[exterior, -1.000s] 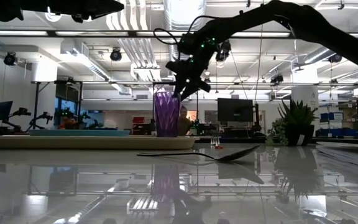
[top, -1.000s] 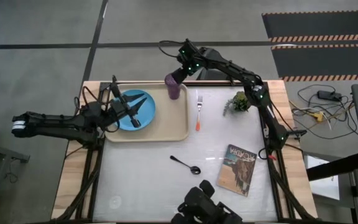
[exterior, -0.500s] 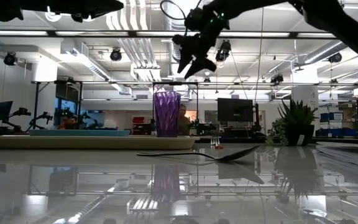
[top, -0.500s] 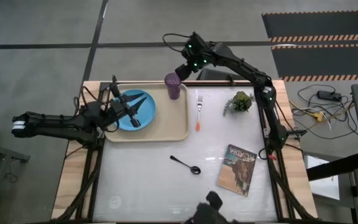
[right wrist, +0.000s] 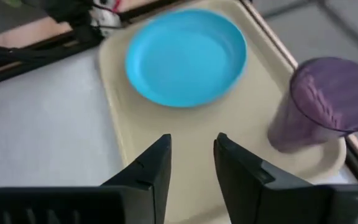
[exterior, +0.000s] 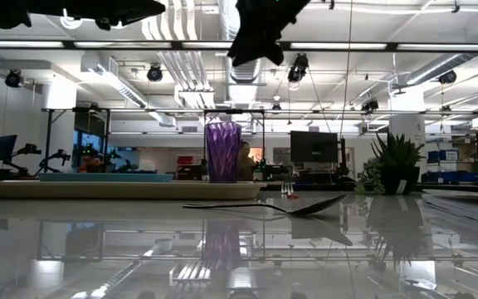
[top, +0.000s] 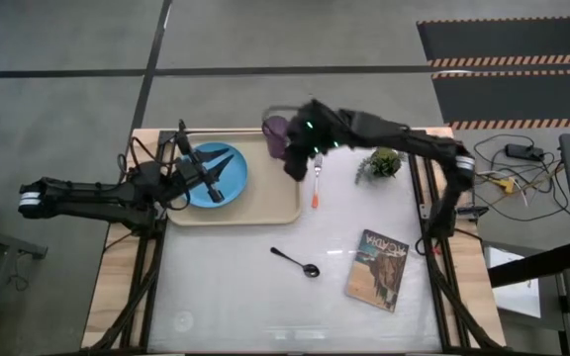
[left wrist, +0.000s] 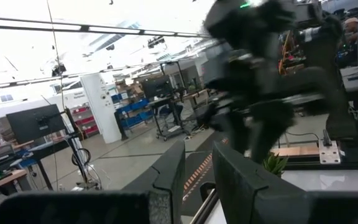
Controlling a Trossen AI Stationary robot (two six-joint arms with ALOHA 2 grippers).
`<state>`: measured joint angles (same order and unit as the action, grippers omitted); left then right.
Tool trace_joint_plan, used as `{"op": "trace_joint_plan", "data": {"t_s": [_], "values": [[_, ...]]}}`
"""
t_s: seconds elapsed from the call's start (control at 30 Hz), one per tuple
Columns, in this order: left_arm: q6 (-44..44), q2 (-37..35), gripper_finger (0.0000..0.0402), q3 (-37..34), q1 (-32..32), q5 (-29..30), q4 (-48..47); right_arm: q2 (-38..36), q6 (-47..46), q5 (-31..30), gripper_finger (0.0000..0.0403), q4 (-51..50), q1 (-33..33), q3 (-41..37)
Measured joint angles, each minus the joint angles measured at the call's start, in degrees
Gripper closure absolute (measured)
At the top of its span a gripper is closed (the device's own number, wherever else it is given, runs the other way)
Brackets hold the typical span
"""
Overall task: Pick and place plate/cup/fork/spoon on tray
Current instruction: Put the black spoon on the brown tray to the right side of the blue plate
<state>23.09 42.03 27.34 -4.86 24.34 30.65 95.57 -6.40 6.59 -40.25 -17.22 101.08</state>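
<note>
We find the right claw (top: 296, 164) empty, fingers apart, above the tray (top: 265, 203) edge; plate (top: 216, 174) and cup (top: 274, 135) sit on the tray. The fork (top: 317, 177) lies on the bench at the claw's 3 o'clock, long axis 12-to-6, nearer the right arm. The left claw (top: 211, 170) hangs over the plate, fingers slightly apart; the spoon (top: 295, 261) lies toward 6 o'clock.

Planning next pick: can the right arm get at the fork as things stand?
Probably yes. The right claw hangs empty just beside the fork, which lies alone on bare table right of the tray; nothing covers it.
</note>
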Motion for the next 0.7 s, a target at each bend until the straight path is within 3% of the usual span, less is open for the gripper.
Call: {"op": "trace_joint_plan", "data": {"t_s": [0.37, 0.7], "values": [[-1.96, 2.06, 0.0339, -0.01, 0.00, 0.00, 0.28, -22.49, 4.29, -2.17, 0.0325, 34.71, 9.62, -42.63], [-17.31, 4.51, 0.0339, -0.01, 0.13, -0.32, -4.68, -35.77, -1.48, -2.24, 0.0340, 53.69, 13.90, -67.58]]}}
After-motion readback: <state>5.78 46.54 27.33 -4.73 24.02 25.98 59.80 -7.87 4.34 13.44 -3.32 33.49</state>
